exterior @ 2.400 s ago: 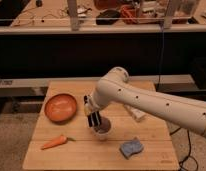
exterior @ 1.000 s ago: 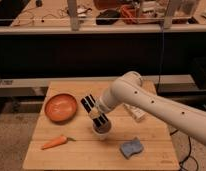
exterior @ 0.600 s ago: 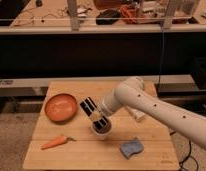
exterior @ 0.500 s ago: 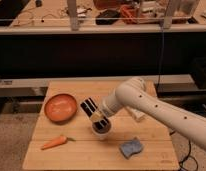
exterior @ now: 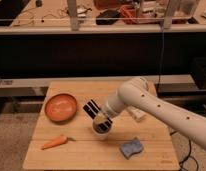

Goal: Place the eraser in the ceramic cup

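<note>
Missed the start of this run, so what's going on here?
A robot arm reaches in from the right, its pincer at the small white cup on the wooden table. An orange bowl sits to the left, a carrot front left, a blue sponge front right, and a small white block beside the arm. Whether the pincer holds anything cannot be told.

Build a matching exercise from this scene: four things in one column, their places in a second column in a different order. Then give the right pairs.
Things
1. orange bowl
2. carrot
3. blue sponge
4. pincer

Places
A. near edge of the table, picture right
B. mid-table, right at the ceramic cup
C. picture left, farther back on the table
D. near edge of the table, picture left

Pairs: 1-C, 2-D, 3-A, 4-B
</note>
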`<state>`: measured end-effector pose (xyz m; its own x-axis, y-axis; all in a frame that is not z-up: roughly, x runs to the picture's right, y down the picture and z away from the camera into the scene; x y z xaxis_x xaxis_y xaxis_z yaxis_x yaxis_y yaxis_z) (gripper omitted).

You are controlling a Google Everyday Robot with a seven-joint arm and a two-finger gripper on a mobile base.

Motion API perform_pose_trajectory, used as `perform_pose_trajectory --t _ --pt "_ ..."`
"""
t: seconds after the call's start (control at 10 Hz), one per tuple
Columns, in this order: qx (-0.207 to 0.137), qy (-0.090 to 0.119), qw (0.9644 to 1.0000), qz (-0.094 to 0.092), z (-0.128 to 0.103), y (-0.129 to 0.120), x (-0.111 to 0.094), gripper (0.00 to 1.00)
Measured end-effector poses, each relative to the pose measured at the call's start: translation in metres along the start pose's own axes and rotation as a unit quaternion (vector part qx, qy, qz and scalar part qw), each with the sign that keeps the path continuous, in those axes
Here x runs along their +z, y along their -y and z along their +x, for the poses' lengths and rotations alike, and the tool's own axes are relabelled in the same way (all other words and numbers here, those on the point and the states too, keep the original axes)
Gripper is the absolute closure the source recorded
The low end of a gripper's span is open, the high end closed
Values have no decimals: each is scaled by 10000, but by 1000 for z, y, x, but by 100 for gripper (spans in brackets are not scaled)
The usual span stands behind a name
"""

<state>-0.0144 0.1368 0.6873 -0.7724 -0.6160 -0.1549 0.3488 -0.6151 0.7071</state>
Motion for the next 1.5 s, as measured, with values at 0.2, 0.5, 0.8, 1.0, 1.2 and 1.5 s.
perform_pose_trajectory --t 0.2,0.5,0.8,1.0,1.2,1.5 --pt "-90 62 9999 52 -2 -5 2 99" --pt "-188 157 9996 138 -3 -5 10 99" --pt "-290 220 9991 204 -2 -1 16 99" --pt "-321 243 9989 251 -4 0 21 99" --pt "-372 260 9986 288 -5 0 24 99" --pt "-502 368 9975 324 -7 3 25 84"
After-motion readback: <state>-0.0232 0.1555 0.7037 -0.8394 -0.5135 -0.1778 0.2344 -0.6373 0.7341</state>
